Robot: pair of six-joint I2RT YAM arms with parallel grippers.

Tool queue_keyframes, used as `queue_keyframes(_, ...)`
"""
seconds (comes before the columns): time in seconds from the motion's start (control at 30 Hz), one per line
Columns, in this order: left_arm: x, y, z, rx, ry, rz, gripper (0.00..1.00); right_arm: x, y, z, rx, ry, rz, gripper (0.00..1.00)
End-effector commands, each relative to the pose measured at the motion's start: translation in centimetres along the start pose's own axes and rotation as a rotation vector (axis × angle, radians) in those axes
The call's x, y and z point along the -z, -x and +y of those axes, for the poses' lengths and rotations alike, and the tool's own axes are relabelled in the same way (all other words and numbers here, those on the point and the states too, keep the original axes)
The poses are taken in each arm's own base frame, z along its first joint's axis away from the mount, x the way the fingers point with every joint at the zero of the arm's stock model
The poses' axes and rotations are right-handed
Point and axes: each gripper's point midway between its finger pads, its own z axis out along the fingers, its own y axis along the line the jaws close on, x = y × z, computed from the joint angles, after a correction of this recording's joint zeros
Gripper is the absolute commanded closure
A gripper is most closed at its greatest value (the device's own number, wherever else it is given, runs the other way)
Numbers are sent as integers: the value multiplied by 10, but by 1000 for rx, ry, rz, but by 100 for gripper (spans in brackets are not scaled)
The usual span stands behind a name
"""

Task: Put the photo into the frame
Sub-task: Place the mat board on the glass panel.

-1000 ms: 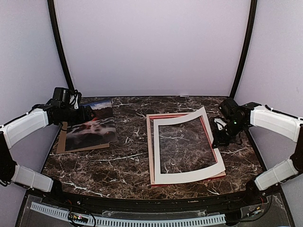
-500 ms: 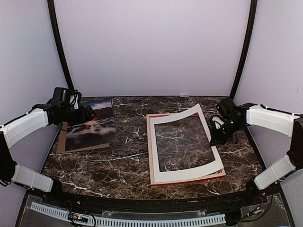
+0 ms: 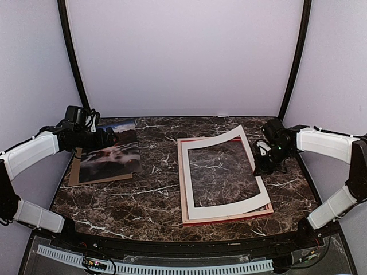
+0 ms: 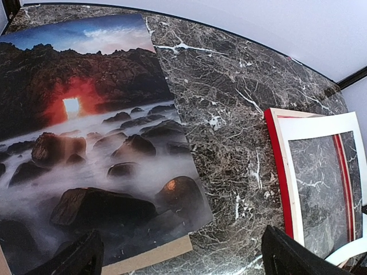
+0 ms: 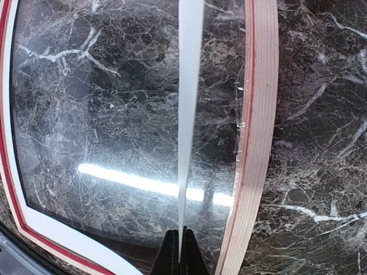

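Both photo and frame lie lengthwise front-to-back; left fingers spread, right fingers pinching mat.

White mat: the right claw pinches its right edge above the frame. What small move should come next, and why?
Probably lower the white mat onto the frame and let it go. The right claw is shut on its raised edge, while the mat's near side lies on the frame.

One photo, one frame, one mat, one backing board.
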Motion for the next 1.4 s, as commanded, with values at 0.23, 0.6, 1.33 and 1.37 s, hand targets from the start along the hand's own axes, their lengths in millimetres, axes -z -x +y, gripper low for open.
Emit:
queue_keyframes(0.23,3,-4,-6,-3,-18,6,1,-3,13,3,1,18,-36,100)
queue_keyframes(0.6,4,-1,-8,-9,-20,2,1,-9,5,1,-22,22,-19,98)
queue_keyframes(1.33,4,-1,-8,-19,-11,4,1,-14,0,-12,-38,-45,-10,63)
queue_keyframes(1.37,4,-1,-8,-19,-11,4,1,-14,0,-13,-38,-50,-11,61)
